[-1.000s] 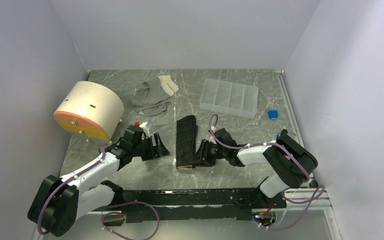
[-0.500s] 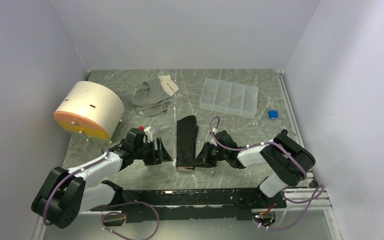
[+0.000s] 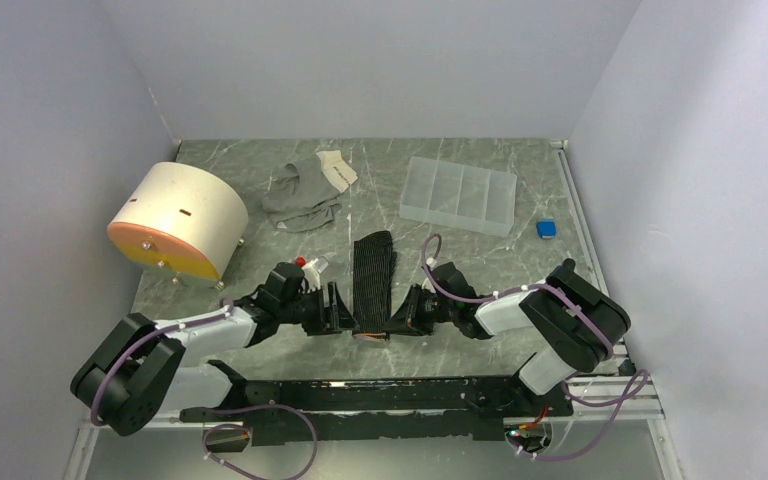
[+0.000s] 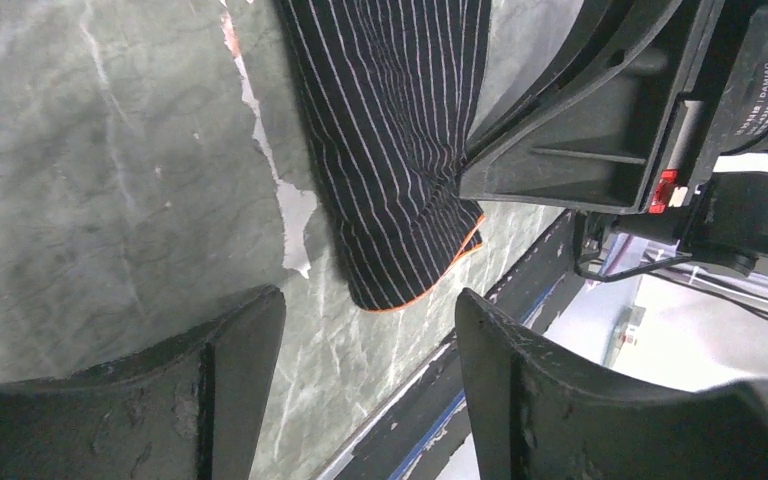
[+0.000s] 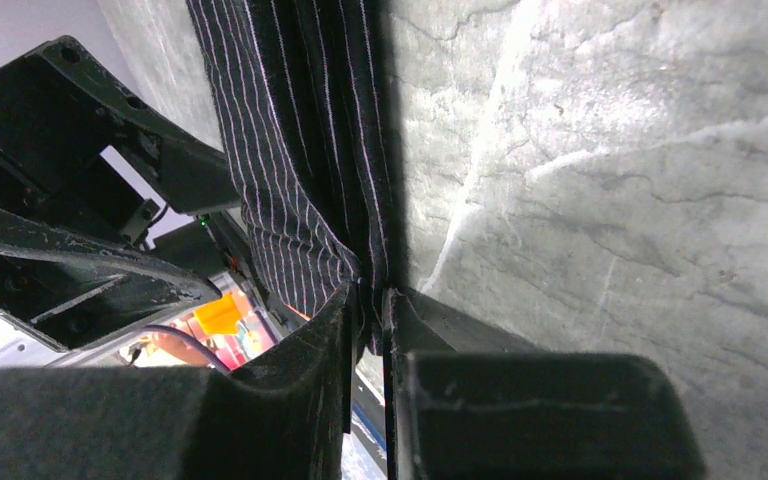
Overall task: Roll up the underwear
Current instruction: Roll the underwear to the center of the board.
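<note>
Grip set-up for the first turn of the roll.
The grey-green marbled surface carries the black pinstriped cloth underwear, folded into a long strip lying lengthwise between the arms. It looks light, thin and limp, likely to skew, so both near corners of the orange-trimmed hem suit holding. The right claw pinches one corner; the left claw is spread just beside the other.

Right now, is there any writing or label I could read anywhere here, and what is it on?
"DAMIAO": on the right arm's black motor, left wrist view; the smaller print beside it is too blurred to read.
Dark mark on the grey-and-white garment: too small to read.
Striped underwear: no writing.
</note>
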You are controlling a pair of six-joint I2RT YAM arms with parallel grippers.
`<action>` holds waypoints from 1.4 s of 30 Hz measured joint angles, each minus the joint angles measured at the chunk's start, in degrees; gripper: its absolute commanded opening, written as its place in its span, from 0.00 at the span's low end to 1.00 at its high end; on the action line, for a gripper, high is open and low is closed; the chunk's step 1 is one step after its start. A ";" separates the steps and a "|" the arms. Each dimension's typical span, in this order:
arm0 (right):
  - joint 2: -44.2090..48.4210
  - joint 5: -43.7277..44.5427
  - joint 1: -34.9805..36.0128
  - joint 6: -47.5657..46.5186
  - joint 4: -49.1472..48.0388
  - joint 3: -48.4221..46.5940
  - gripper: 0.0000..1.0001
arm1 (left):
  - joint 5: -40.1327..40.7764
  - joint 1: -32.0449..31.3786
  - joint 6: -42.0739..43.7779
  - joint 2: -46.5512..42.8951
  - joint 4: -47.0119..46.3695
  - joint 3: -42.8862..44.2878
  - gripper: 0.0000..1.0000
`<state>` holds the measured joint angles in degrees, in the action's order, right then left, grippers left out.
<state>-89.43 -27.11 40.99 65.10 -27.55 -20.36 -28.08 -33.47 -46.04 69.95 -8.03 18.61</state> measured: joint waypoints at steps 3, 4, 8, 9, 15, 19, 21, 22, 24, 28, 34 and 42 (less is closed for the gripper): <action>-0.15 -0.04 -0.02 0.13 -0.31 0.09 0.07 | 0.57 -1.49 -2.29 1.05 -3.74 -1.11 0.69; -0.22 -0.07 -0.02 0.15 -0.48 0.13 0.07 | 0.94 -1.77 -3.28 1.14 -5.09 -1.66 0.68; -0.28 -0.04 -0.02 0.55 -0.90 0.31 0.07 | 2.01 -2.14 -7.58 1.18 -10.80 -4.52 0.66; -0.33 -0.04 -0.02 0.55 -0.96 0.31 0.07 | 2.27 -2.14 -8.46 1.20 -11.89 -5.07 0.66; -0.85 -0.35 -0.02 0.96 -1.73 0.35 0.06 | 2.95 -2.27 -12.44 3.04 -17.81 -7.13 0.62; -1.18 -0.50 -0.02 1.20 -2.54 0.52 0.06 | 2.99 -2.58 -13.79 5.18 -20.59 -7.23 0.58; -1.33 -0.57 -0.02 1.40 -2.75 0.52 0.06 | 3.04 -2.86 -14.25 6.12 -21.66 -7.23 0.56; -1.38 -0.61 -0.02 1.44 -2.86 0.52 0.06 | 3.10 -2.97 -14.53 6.49 -22.03 -7.23 0.55; -1.46 -0.68 -0.02 1.53 -3.06 0.59 0.06 | 3.30 -3.28 -14.84 7.21 -22.86 -7.26 0.54; -1.79 -0.83 -0.02 1.77 -3.96 0.81 0.06 | 3.65 -3.74 -15.26 8.22 -24.02 -7.32 0.51; -2.43 -1.22 -0.02 2.23 -5.14 0.98 0.06 | 4.46 -4.13 -16.00 8.41 -24.55 -7.54 0.49; -2.62 -1.49 -0.09 2.23 -5.46 0.98 0.06 | 5.53 -4.83 -16.61 8.72 -24.81 -7.56 0.44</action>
<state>-92.05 -28.60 40.91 67.33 -33.01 -19.38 -22.55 -38.30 -62.65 78.67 -32.84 11.05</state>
